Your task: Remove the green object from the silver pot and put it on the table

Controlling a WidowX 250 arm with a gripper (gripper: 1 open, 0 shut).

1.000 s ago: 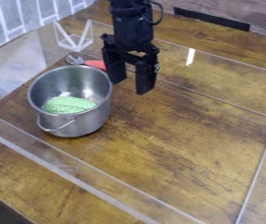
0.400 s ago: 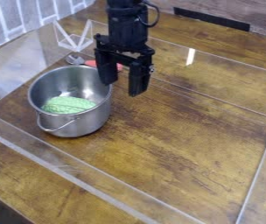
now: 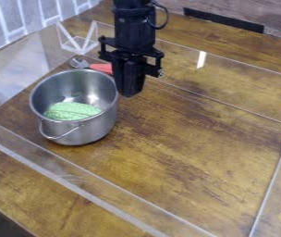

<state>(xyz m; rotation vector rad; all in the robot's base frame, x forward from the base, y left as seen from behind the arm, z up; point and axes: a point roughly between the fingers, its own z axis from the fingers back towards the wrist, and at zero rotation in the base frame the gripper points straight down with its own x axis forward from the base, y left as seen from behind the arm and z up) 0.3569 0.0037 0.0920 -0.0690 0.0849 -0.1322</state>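
Observation:
The green object [image 3: 73,110], a small bumpy light-green lump, lies inside the silver pot [image 3: 56,127] at the left of the table [image 3: 192,157]. My black gripper [image 3: 129,91] hangs pointing down just right of the pot's rim, above the wood. Its fingers are pressed together, shut, with nothing between them. It does not touch the green object.
A small flat red object [image 3: 100,67] lies behind the gripper, partly hidden by it. A clear wire-like stand [image 3: 77,44] sits at the back left. Clear acrylic walls [image 3: 56,180] edge the tabletop at the front and left.
The gripper's fingers, spread wide apart a second ago, have come together and are shut now. The hand shifted slightly left toward the pot. Pot and green object have not moved.

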